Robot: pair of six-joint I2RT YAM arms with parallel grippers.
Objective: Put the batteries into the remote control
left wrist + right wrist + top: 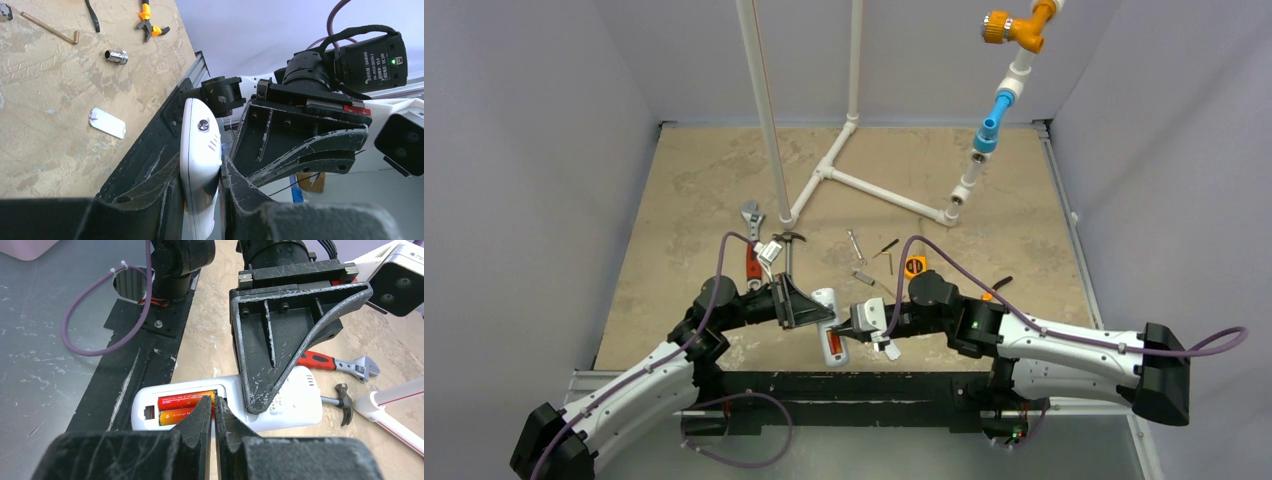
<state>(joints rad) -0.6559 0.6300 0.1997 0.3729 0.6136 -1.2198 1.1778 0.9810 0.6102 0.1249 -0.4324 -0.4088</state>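
Black left hand (200, 186) around remote control (199, 137)

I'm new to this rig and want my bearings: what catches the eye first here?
The left gripper clamps the remote control near the table's front edge, two orange-red batteries showing in its back. The right gripper, tips together, sits at them; white pipes with orange and blue fittings rise behind.

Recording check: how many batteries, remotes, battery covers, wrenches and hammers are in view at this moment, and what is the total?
batteries: 2, both in the remote's recess
remote: 1
cover: 1, loose on the table
wrenches: 2
hammer: 1
Total: 7
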